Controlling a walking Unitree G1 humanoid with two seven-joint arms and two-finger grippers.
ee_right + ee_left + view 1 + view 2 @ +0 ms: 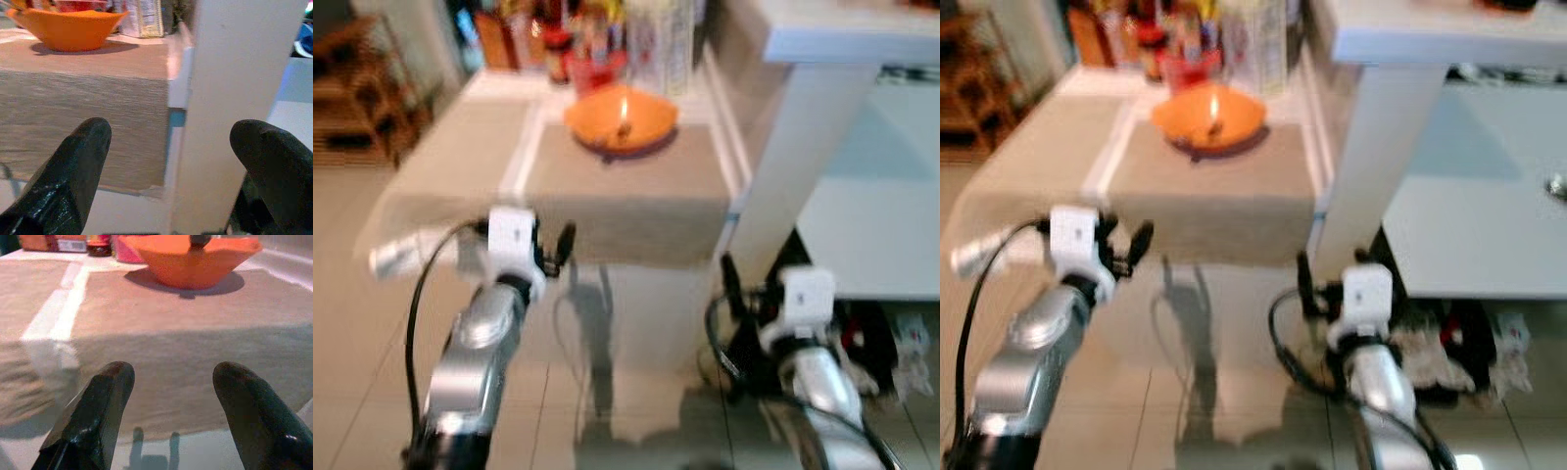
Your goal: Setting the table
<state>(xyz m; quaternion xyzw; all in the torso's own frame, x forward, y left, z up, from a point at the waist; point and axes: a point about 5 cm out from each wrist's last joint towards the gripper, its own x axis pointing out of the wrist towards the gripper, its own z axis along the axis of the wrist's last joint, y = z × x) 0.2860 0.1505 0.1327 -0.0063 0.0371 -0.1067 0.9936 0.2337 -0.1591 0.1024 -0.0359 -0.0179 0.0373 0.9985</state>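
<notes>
- Orange bowl (621,119) sits on a beige tablecloth (626,186) that covers a white table and hangs over its near edge.
- Something small and dark, with a bright glint on it, rests inside the bowl; what it is cannot be told.
- Bottles and jars (570,39) are crowded at the far end of the table, just behind the bowl.
- Left gripper (171,396) is raised in front of the table's near edge, its 2 black fingers spread apart with nothing between them, pointing towards the bowl but well short of it.
- Right gripper (183,161) hangs lower, near the table's right corner and beside a white post (783,186); its 2 fingers are also parted and hold nothing.
- White shelf (871,206) lies to the right of the post, with dark clutter in the shadow beneath it.
- Pale floor tiles (626,411) lie below both silver arms.
- Both head views are blurred.
</notes>
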